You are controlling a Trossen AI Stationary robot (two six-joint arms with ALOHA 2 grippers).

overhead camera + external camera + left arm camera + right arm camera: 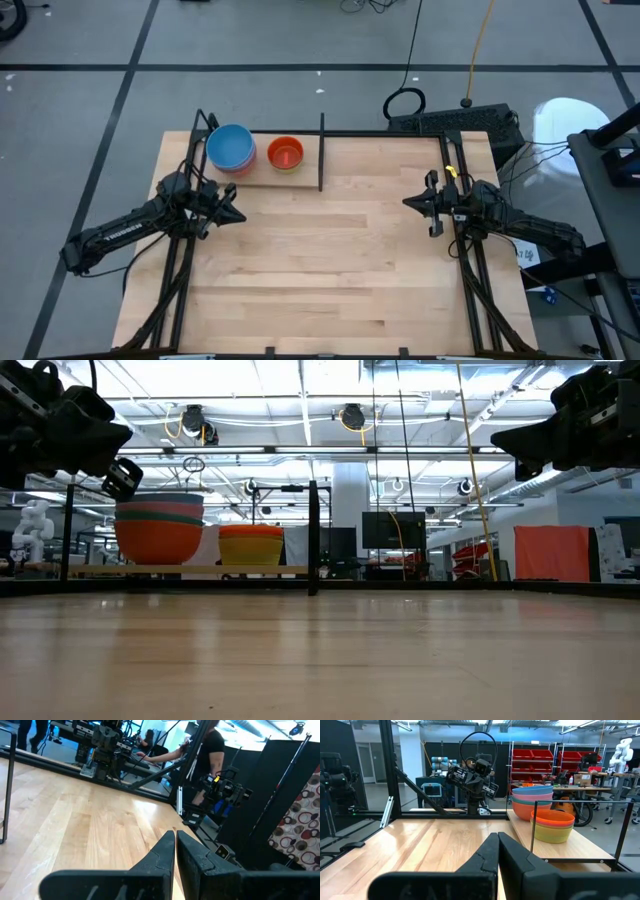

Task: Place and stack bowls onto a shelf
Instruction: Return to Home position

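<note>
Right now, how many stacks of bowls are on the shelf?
2: the blue-topped stack at the shelf's left end, the orange-topped stack beside it. What's nested inside each is partly hidden.

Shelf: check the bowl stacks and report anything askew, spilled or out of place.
Nothing stands out. The blue-topped stack and the orange-topped stack sit upright on the shelf, beside the divider. The left pincer and right pincer hang shut, clear of both.

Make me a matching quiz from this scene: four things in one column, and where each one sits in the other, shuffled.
1. blue-topped bowl stack
2. orange-topped bowl stack
3. divider
4. right gripper

A. next to the divider
B. over the right side of the table
C. left end of the shelf
D. right of both stacks

Pairs: 1-C, 2-A, 3-D, 4-B
</note>
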